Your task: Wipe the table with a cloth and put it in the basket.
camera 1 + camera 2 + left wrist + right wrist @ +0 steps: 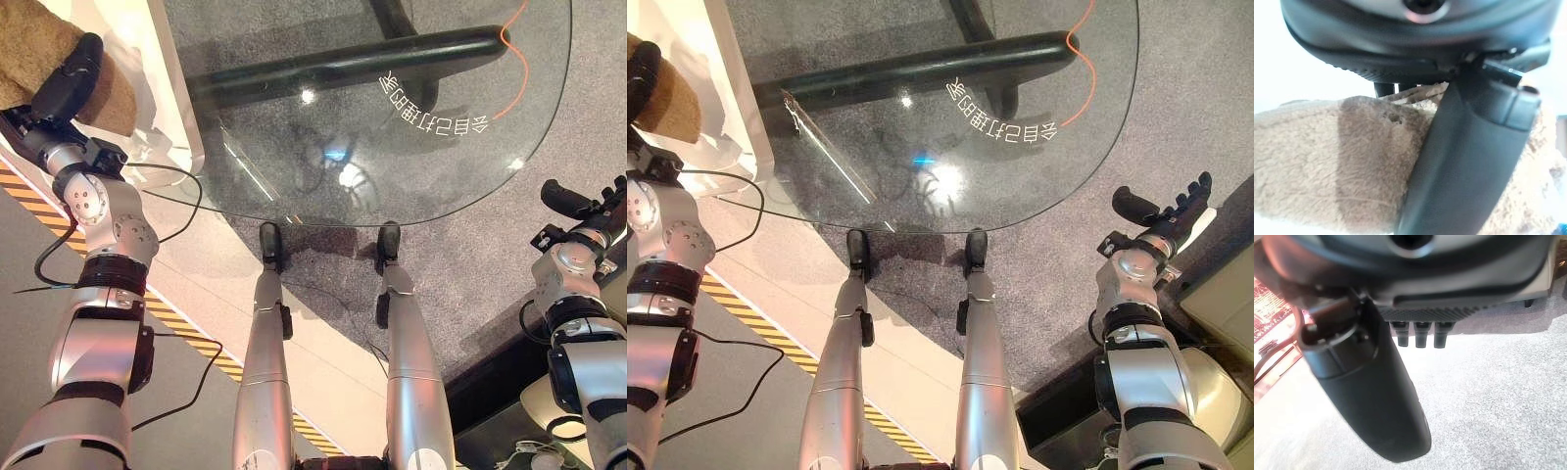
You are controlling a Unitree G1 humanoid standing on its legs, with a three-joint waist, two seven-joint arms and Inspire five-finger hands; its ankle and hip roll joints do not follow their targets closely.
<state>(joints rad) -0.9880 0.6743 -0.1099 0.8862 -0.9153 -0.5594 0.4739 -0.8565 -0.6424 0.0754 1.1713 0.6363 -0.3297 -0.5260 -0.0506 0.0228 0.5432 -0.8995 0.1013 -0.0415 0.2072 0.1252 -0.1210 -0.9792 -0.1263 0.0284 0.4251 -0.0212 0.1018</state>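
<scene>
A brown fluffy cloth is at the far left, beside the glass table. My left hand is shut on the cloth. In the left wrist view my thumb lies across the cloth, with the fingers behind it. The cloth hangs over a white surface left of the table. My right hand is off the table's right side, above the grey carpet. It is open and holds nothing, and its thumb stands over the carpet in the right wrist view.
The round glass top shows a dark bar-shaped base through it and has an orange line printed on it. A yellow-and-black striped line runs across the floor at the lower left. A pale object sits at the right edge.
</scene>
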